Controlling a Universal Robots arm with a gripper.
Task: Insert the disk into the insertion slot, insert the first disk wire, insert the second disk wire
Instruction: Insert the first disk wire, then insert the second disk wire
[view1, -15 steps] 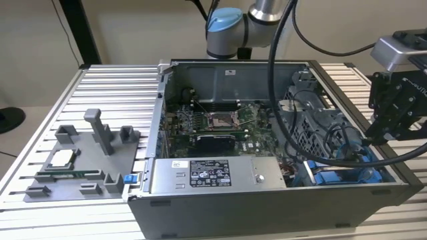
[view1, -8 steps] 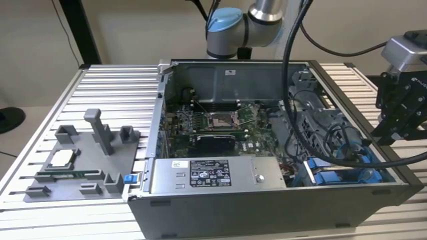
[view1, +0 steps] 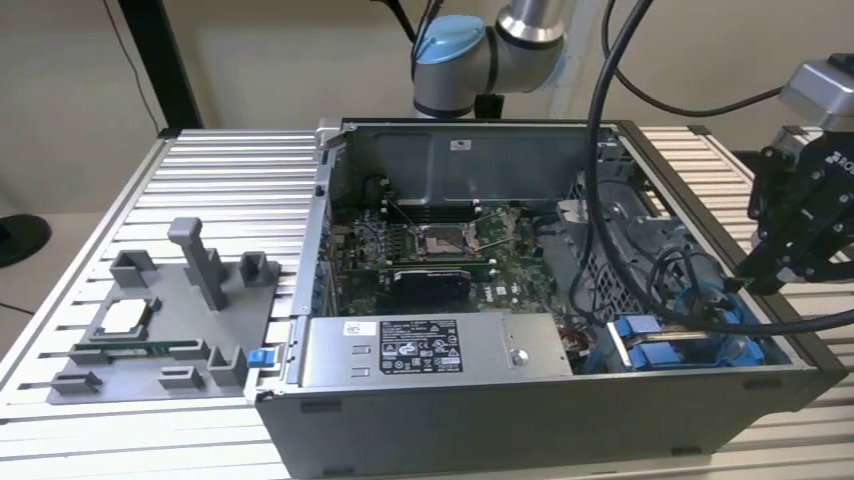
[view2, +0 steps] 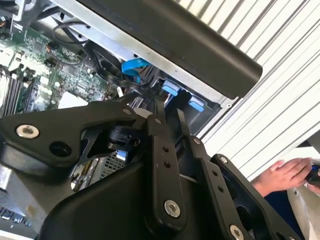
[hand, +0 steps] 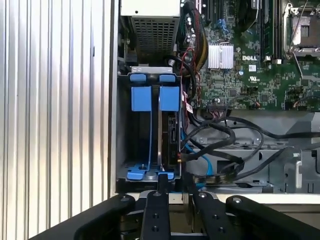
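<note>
The insertion slot (hand: 125, 135) is a grey metal bay with blue rails in the open computer case, also seen at the case's corner as the insertion slot (view1: 681, 348). The disk (hand: 171, 132) stands edge-on inside it under one of two blue tabs, and the space beside it is dark. A light-blue wire (hand: 202, 161) and black wires lie next to the bay; I cannot tell whether any is plugged into the disk. My gripper (hand: 175, 182) hangs above the case's rim by the bay, its fingers a little apart with nothing clearly seen between them. It is also seen as the gripper (view1: 763, 283) and the gripper (view2: 169, 115).
The grey power-supply box (view1: 420, 350) sits along the case's front. The motherboard (hand: 260, 55) lies behind the bay. Thick black cables (view1: 614, 180) hang into the case from the arm. A grey fixture plate (view1: 147, 320) lies on the ribbed table. A person's hand (view2: 282, 175) is beside the table.
</note>
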